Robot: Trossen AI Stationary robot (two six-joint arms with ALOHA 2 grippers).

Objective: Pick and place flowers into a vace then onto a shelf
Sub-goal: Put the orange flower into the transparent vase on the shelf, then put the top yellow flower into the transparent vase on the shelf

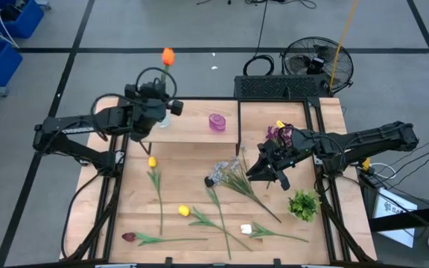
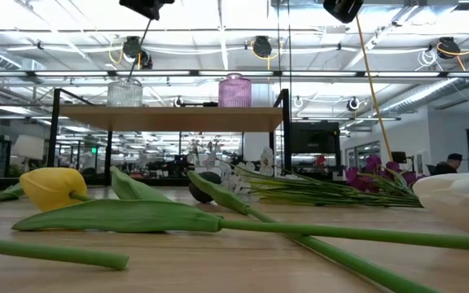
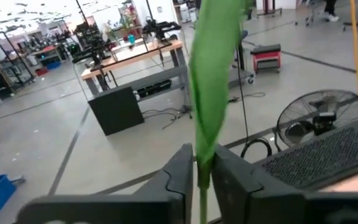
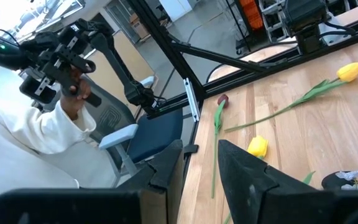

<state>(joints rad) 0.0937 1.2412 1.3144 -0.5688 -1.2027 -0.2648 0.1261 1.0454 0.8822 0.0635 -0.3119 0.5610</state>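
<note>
My left gripper [image 1: 157, 100] is above the left end of the shelf [image 1: 199, 132], shut on an orange tulip [image 1: 168, 56] whose head points past the table's far edge. A clear ribbed vase [image 2: 124, 92] and a pink vase [image 2: 234, 90] stand on the shelf. My right gripper [image 1: 258, 171] is open and empty above the table, beside the pale sprays [image 1: 233, 177] and the purple cluster [image 1: 278, 134]. Two yellow tulips [image 1: 152, 161] [image 1: 184, 211], a white tulip [image 1: 246, 229] and a dark red tulip [image 1: 129, 237] lie flat on the table. My left gripper pinches the orange tulip's green stem [image 3: 202, 180] between its two fingers, just below a long leaf [image 3: 210, 81]. The fingers lie across the stem. The flower is lifted clear and tilted. In the low view its thin lower stem [image 2: 139, 49] slants down to the clear vase's mouth.
A leafy green tuft [image 1: 302, 205] lies near the table's right edge. A fan [image 1: 317, 63] and a black crate [image 1: 281, 87] stand beyond the far edge. A person in white [image 4: 36, 143] holding a controller sits beyond the table in the right wrist view.
</note>
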